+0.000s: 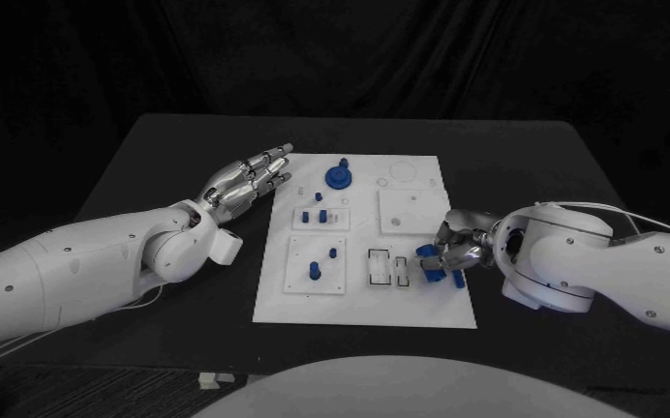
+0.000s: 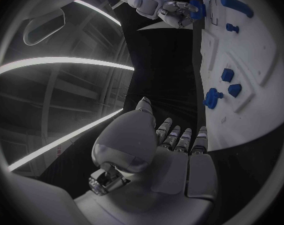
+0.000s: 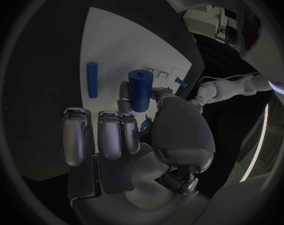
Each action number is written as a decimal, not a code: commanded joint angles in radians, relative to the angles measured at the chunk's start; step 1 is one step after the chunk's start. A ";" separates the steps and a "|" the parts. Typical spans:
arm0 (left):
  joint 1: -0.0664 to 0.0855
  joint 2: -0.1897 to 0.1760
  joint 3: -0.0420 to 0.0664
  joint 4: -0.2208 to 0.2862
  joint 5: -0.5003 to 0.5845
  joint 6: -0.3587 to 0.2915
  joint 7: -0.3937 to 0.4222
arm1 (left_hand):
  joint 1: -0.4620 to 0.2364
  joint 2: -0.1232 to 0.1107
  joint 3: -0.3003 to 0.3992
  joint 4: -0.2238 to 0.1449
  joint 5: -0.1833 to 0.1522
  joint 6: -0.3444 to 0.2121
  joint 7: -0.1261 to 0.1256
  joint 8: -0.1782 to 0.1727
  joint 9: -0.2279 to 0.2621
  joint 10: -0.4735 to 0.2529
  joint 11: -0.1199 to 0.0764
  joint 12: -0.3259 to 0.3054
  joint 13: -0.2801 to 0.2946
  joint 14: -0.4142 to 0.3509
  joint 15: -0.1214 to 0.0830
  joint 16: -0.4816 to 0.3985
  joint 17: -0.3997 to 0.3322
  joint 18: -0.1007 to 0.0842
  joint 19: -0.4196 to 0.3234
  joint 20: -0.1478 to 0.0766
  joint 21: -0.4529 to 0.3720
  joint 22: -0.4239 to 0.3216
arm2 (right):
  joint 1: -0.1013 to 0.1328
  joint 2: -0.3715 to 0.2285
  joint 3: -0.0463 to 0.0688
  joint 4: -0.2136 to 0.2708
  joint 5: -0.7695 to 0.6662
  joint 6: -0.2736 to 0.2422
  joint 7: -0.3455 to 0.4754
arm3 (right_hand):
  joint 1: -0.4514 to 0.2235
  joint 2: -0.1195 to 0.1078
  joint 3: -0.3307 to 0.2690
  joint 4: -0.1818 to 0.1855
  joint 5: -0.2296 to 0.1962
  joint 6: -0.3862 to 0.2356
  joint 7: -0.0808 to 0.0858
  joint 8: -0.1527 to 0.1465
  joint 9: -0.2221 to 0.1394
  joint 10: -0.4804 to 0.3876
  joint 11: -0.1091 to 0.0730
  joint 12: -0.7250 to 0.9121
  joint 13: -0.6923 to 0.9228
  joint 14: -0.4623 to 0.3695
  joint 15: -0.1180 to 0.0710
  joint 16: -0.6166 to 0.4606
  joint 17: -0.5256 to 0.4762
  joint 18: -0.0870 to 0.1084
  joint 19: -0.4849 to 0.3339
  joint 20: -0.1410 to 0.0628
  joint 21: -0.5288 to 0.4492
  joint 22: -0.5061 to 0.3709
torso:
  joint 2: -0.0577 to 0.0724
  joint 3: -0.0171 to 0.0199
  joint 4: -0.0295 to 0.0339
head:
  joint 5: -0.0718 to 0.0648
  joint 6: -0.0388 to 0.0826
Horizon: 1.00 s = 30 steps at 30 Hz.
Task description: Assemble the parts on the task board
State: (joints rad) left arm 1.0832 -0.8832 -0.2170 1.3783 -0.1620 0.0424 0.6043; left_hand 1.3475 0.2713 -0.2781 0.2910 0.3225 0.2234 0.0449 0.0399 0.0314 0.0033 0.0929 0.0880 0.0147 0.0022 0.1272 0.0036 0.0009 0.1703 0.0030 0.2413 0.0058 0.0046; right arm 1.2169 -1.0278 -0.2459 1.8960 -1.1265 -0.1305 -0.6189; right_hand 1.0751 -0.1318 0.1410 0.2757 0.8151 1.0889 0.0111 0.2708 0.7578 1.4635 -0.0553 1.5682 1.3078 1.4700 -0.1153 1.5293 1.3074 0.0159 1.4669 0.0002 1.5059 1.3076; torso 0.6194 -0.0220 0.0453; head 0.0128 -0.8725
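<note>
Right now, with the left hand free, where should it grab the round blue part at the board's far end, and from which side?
Probably the narrow stem standing up from the round blue part, pinched from above, coming from the board's left edge. Its wide base sits flat on the task board, leaving little to get under, and the open left hand hovers on that side.

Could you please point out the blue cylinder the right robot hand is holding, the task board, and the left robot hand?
blue cylinder (image 3: 141, 89), right wrist view, its side.
task board (image 1: 366, 310), head view, bare near edge.
left robot hand (image 1: 249, 181), head view, back of hand.
</note>
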 commanded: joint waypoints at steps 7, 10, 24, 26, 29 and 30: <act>-0.001 0.009 0.001 -0.002 0.005 0.004 0.009 | 0.009 0.003 0.003 0.000 0.005 -0.009 0.000 0.001 -0.001 0.001 -0.003 0.005 0.001 -0.002 0.005 -0.004 -0.001 0.009 0.000 0.006 -0.003 0.002 | 0.020 0.038 -0.001 -0.015 0.303 -0.051 -0.016 | -0.013 0.038 0.215 -0.198 -0.059 -0.016 0.003 0.008 0.016 0.107 -0.003 0.003 0.263 0.079 0.000 -0.009 0.139 0.009 0.057 -0.002 -0.023 0.230 | 0.000 -0.0010 -0.0001 | 0.005 0.000; -0.001 0.011 0.001 -0.003 0.005 0.004 0.009 | 0.009 0.003 0.003 0.000 0.005 -0.009 0.000 0.001 -0.001 0.001 -0.003 0.005 0.001 -0.002 0.005 -0.004 -0.001 0.009 0.000 0.006 -0.003 0.002 | 0.022 0.062 -0.001 -0.033 0.318 -0.031 -0.026 | -0.033 0.041 0.212 -0.193 -0.118 -0.031 0.007 0.002 0.017 0.107 0.000 0.003 0.263 0.078 0.003 -0.012 0.132 0.013 0.049 0.000 -0.037 0.225 | -0.001 -0.0016 0.0003 | 0.008 0.000; -0.001 0.015 0.001 -0.005 0.005 0.009 0.008 | 0.009 0.003 0.003 0.001 0.005 -0.010 -0.002 0.001 -0.001 0.001 -0.003 0.004 0.001 -0.002 0.005 -0.004 -0.001 0.009 0.000 0.007 -0.002 0.002 | 0.016 0.152 -0.002 -0.096 0.275 0.017 -0.034 | -0.080 0.054 0.188 -0.176 -0.292 -0.073 0.025 -0.019 0.010 0.107 0.016 0.003 0.263 0.076 0.016 -0.015 0.121 0.018 0.040 0.011 -0.060 0.217 | 0.001 -0.0001 0.0003 | 0.014 0.000; -0.001 0.016 0.001 -0.005 0.005 0.010 0.007 | 0.009 0.003 0.003 0.001 0.005 -0.010 -0.002 0.001 -0.001 0.001 -0.003 0.004 0.001 -0.002 0.005 -0.004 -0.001 0.009 0.000 0.007 -0.002 0.002 | 0.014 0.161 -0.002 -0.104 0.267 0.027 -0.037 | -0.086 0.055 0.181 -0.172 -0.320 -0.080 0.027 -0.021 0.010 0.107 0.018 0.003 0.263 0.075 0.018 -0.016 0.118 0.019 0.038 0.013 -0.063 0.216 | 0.001 0.0005 0.0001 | 0.015 0.000; -0.001 0.016 0.001 -0.005 0.005 0.011 0.007 | 0.009 0.003 0.003 0.001 0.005 -0.010 -0.002 0.001 -0.001 0.001 -0.003 0.004 0.001 -0.002 0.005 -0.004 -0.001 0.009 0.000 0.007 -0.002 0.002 | 0.011 0.168 -0.002 -0.111 0.262 0.038 -0.040 | -0.093 0.057 0.172 -0.167 -0.350 -0.089 0.031 -0.024 0.008 0.107 0.022 0.003 0.263 0.074 0.021 -0.018 0.114 0.020 0.036 0.016 -0.069 0.214 | 0.001 -0.0002 -0.0005 | 0.018 0.000; -0.001 0.017 0.001 -0.005 0.005 0.011 0.007 | 0.009 0.003 0.003 0.001 0.005 -0.010 -0.002 0.001 -0.001 0.001 -0.003 0.004 0.001 -0.002 0.005 -0.004 -0.001 0.009 0.000 0.007 -0.002 0.002 | 0.009 0.171 -0.002 -0.114 0.261 0.041 -0.040 | -0.097 0.058 0.167 -0.164 -0.370 -0.093 0.033 -0.025 0.008 0.107 0.024 0.003 0.263 0.074 0.022 -0.019 0.111 0.021 0.035 0.018 -0.071 0.214 | 0.001 -0.0004 -0.0001 | 0.018 0.000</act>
State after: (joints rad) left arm 1.0829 -0.8688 -0.2170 1.3715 -0.1620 0.0429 0.6008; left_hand 1.3475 0.2713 -0.2781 0.2910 0.3225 0.2196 0.0411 0.0398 0.0311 0.0033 0.0928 0.0880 0.0147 0.0022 0.1271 0.0036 0.0017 0.1702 0.0029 0.2413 0.0058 0.0051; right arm 1.2296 -0.8578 -0.2476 1.7849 -0.8484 -0.1218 -0.6354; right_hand 0.9863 -0.0736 0.2458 0.1815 0.4567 1.0031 0.0464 0.2502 0.7654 1.4648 -0.0391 1.5682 1.3075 1.4650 -0.1014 1.5140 1.3073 0.0163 1.4646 0.0097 1.4385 1.3074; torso 0.6201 -0.0221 0.0453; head 0.0291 -0.8725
